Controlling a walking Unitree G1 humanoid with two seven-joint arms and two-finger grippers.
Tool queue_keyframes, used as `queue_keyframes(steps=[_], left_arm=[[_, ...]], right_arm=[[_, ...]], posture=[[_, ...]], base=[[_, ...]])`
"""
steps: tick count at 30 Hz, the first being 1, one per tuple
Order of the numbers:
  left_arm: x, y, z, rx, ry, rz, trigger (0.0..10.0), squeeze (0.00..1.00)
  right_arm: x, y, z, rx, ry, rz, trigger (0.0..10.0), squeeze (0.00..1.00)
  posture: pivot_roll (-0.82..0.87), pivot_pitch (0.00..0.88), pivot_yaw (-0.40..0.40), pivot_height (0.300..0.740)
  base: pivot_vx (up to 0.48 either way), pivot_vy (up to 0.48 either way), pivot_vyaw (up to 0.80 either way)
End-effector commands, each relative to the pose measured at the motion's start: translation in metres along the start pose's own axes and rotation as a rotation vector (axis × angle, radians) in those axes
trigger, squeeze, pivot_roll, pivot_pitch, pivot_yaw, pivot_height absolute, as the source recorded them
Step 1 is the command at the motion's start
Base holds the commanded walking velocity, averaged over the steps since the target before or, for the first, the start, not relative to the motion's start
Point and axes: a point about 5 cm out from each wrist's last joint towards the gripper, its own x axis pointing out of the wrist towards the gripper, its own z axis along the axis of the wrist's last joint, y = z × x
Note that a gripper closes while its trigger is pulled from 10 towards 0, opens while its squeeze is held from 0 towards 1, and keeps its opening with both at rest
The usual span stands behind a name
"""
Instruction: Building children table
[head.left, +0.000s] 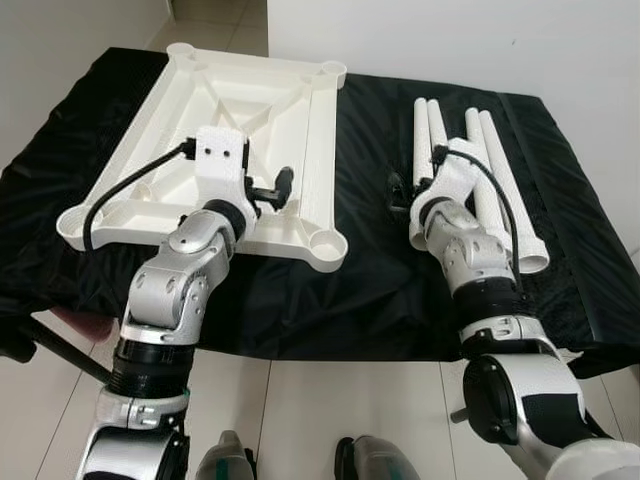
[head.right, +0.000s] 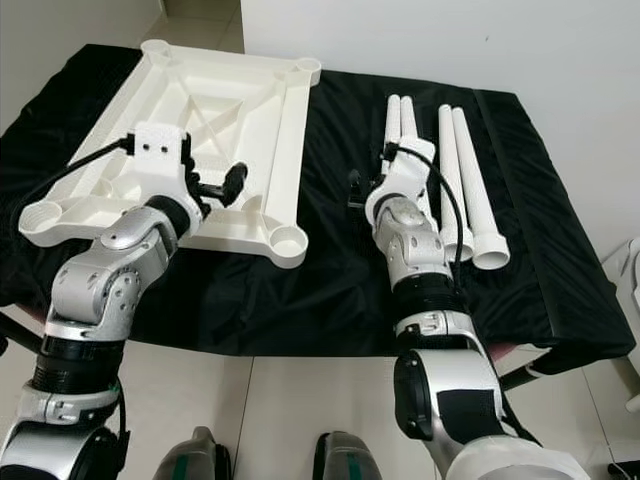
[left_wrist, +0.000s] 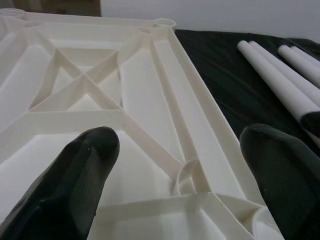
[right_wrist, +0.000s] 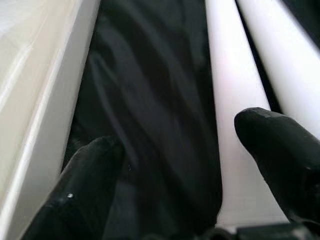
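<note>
The left gripper (left_wrist: 175, 175) hovers with jaws wide over the upturned tabletop (head.left: 300, 120); beside the tabletop, the right gripper (right_wrist: 190, 165) gapes above a leg (right_wrist: 235, 125).

You had a black cloth (head.left: 370, 280) spread across the work surface, its front edge hanging over. Below it lay pale tiled floor (head.left: 330, 400), and a white wall (head.left: 450, 40) stood behind. A white object sat at the right edge (head.right: 630, 270).

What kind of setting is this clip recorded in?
Probably a room in a home: pale tiled floor, plain white walls, and a black-draped table holding an upturned white tabletop and white legs.
</note>
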Motion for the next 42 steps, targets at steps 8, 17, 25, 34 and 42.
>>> queue_keyframes(steps=[8, 17, 25, 34, 42], left_arm=[[-0.012, -0.029, 0.001, 0.044, 0.042, -0.281, 10.0, 0.00], [-0.015, -0.029, 0.000, 0.046, 0.058, -0.278, 10.0, 0.00], [-0.014, -0.028, 0.000, 0.040, 0.064, -0.261, 10.0, 0.00], [-0.012, -0.029, 0.000, 0.031, 0.062, -0.256, 10.0, 0.00], [-0.011, -0.028, 0.001, 0.022, 0.059, -0.251, 10.0, 0.00]], right_arm=[[0.005, -0.006, -0.004, -0.012, 0.139, -0.057, 10.0, 0.00], [0.007, -0.008, -0.006, -0.004, 0.182, -0.081, 10.0, 0.00], [0.008, -0.009, -0.001, -0.028, 0.145, -0.115, 10.0, 0.00], [0.009, -0.021, -0.010, 0.023, 0.197, -0.191, 10.0, 0.00], [0.009, -0.021, -0.017, 0.110, 0.255, -0.164, 10.0, 0.00]], posture=[[0.01, 0.084, -0.038, 0.740], [0.01, 0.070, -0.039, 0.740], [0.00, 0.063, -0.044, 0.740], [-0.01, 0.064, -0.045, 0.740], [-0.01, 0.069, -0.042, 0.740]], base=[[0.000, 0.000, 0.00], [0.000, 0.000, 0.00], [0.000, 0.000, 0.00], [0.000, 0.000, 0.00], [0.000, 0.000, 0.00]])
